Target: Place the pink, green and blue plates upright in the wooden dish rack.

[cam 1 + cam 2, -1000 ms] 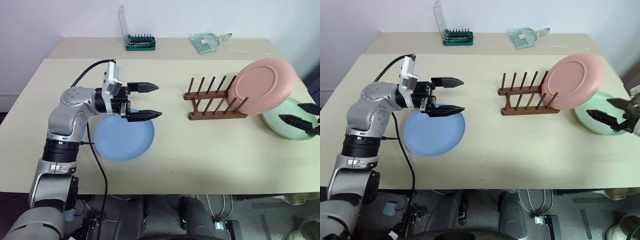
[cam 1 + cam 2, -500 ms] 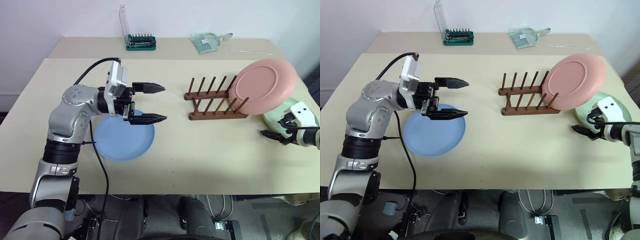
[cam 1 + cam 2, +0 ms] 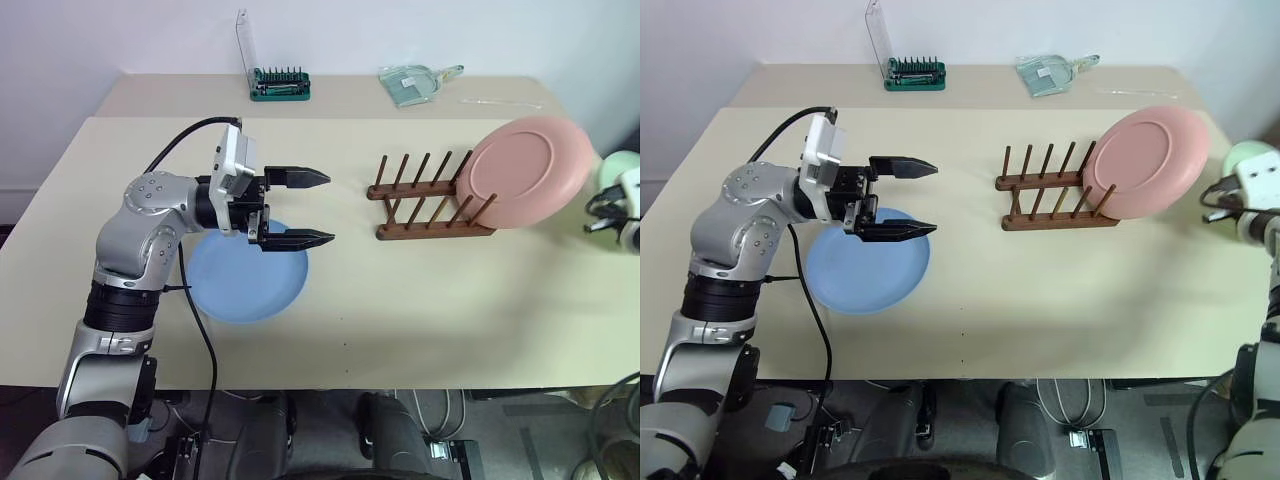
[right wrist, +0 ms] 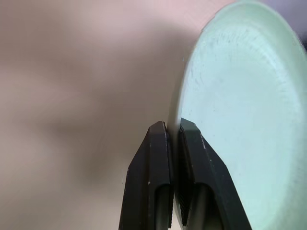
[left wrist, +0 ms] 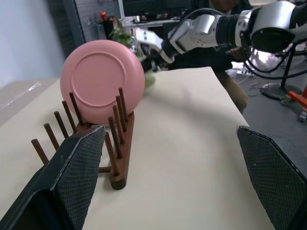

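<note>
One plate racked: pink plate (image 3: pixel 528 171) | left gripper (image 3: pixel 309 209) jaws wide; right gripper (image 4: pixel 173 129) jaws pinch green plate (image 4: pixel 242 120) rim, seemingly lifted, edge-cropped

Matte pink plate (image 3: pixel 527 171) in dark wooden rack (image 3: pixel 430 200).

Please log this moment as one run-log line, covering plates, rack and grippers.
pink plate: upright in wooden dish rack | blue plate: flat on table | green plate: gripped at rim by right gripper | left gripper: open, empty
</note>
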Action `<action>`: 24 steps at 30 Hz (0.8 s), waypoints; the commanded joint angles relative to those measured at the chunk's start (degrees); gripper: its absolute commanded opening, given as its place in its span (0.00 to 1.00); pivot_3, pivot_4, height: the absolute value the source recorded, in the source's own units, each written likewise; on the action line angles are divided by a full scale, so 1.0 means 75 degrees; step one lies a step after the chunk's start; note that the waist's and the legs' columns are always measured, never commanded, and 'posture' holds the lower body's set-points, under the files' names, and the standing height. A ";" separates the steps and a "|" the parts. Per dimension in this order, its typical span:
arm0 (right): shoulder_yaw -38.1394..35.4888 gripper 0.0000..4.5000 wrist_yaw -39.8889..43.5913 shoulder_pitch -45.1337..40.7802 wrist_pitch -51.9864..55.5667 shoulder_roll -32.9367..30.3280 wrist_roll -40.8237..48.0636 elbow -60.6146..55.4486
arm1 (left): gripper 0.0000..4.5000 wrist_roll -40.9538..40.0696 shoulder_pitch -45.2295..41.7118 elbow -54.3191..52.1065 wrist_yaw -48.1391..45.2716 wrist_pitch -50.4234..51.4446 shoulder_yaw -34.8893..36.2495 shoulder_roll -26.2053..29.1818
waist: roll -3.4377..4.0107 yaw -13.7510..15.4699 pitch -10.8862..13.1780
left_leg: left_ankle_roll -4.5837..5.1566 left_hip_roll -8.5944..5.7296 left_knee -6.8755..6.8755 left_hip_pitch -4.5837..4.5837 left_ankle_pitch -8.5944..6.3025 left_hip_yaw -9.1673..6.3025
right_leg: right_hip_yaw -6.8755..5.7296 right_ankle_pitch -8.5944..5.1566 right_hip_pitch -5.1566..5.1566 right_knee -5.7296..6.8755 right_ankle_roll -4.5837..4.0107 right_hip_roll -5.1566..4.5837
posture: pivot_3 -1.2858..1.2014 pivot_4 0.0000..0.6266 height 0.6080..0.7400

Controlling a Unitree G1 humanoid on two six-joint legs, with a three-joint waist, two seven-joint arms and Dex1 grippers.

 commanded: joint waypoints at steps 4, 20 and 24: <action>-0.1526 0.01 -0.0304 -0.1352 -0.1052 0.0286 0.1409 -0.0470 | 1.00 -0.0071 -0.0081 -0.0103 0.0088 -0.0107 0.0042 -0.0095 | 0.0000 -0.0112 0.0000 | -0.0001 0.0001 -0.0012 0.0001 0.0001 -0.0002 | -0.0001 0.0000 0.0000 -0.0004 0.0000 0.0001 | 0.52 0.24 0.88; -0.3869 0.01 0.0906 -0.0468 0.5295 0.2407 0.9260 -0.6449 | 1.00 0.0114 0.0342 -0.0233 0.1080 -0.0326 -0.0029 -0.0804 | 0.0007 0.0087 0.0003 | -0.0003 0.0002 -0.0019 0.0001 0.0002 -0.0011 | -0.0008 0.0001 0.0003 0.0000 0.0000 -0.0002 | 0.52 0.24 0.88; -0.3719 0.01 0.1122 0.0509 0.5453 0.2675 0.9373 -0.6902 | 1.00 0.0176 0.0563 -0.0371 0.1268 -0.0432 -0.0136 -0.0995 | 0.0008 0.0079 0.0004 | -0.0002 0.0001 -0.0014 -0.0002 0.0002 -0.0008 | -0.0006 0.0001 -0.0001 0.0004 0.0001 -0.0002 | 0.52 0.24 0.88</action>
